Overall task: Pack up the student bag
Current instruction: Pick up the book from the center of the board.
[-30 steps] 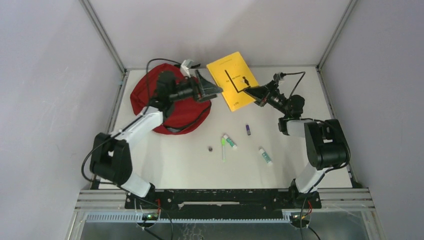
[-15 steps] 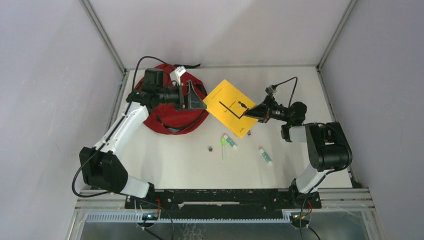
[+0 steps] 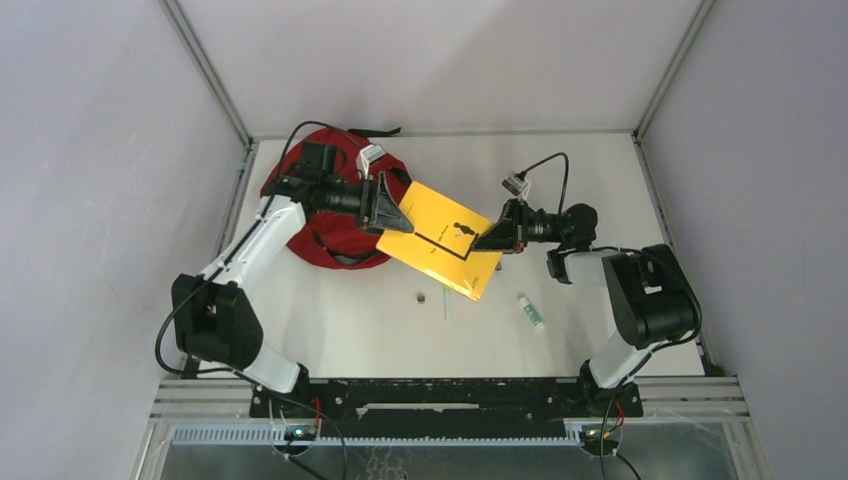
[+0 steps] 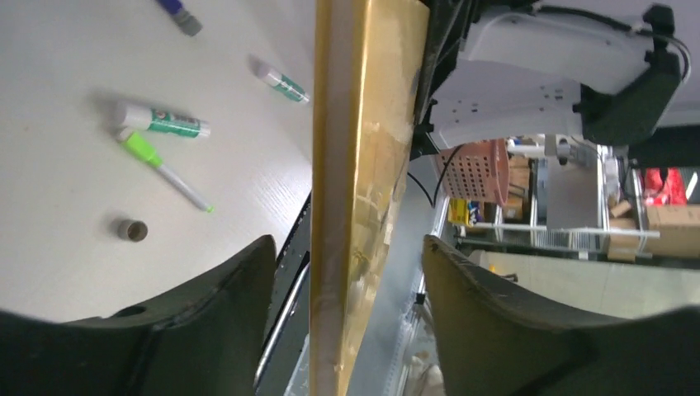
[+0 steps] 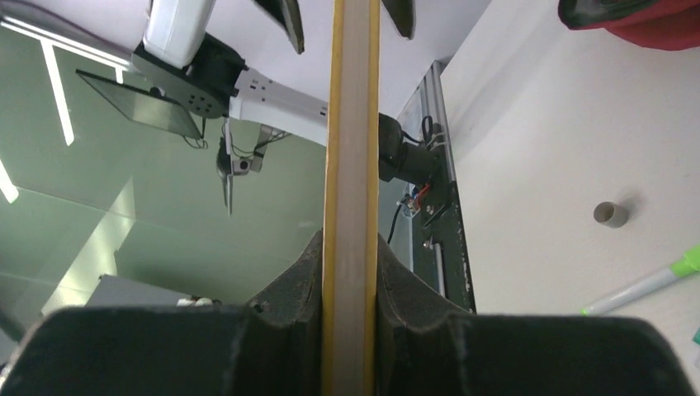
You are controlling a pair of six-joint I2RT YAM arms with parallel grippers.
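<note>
Both arms meet on the yellow book (image 3: 440,245): right gripper (image 3: 480,242) pinches it, and left gripper (image 4: 347,247), spread astride its edge, should close squarely.

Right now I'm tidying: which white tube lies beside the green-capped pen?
The left tube in the left wrist view, by the pen; the other tube lies apart.

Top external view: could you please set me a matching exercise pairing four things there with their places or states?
1 student bag
2 yellow book
3 white tube
4 left gripper

A gripped by the right gripper
B open, astride the book's edge
C on the table, right of the book
D far left, under the left arm

Pairs: 1-D, 2-A, 3-C, 4-B.
</note>
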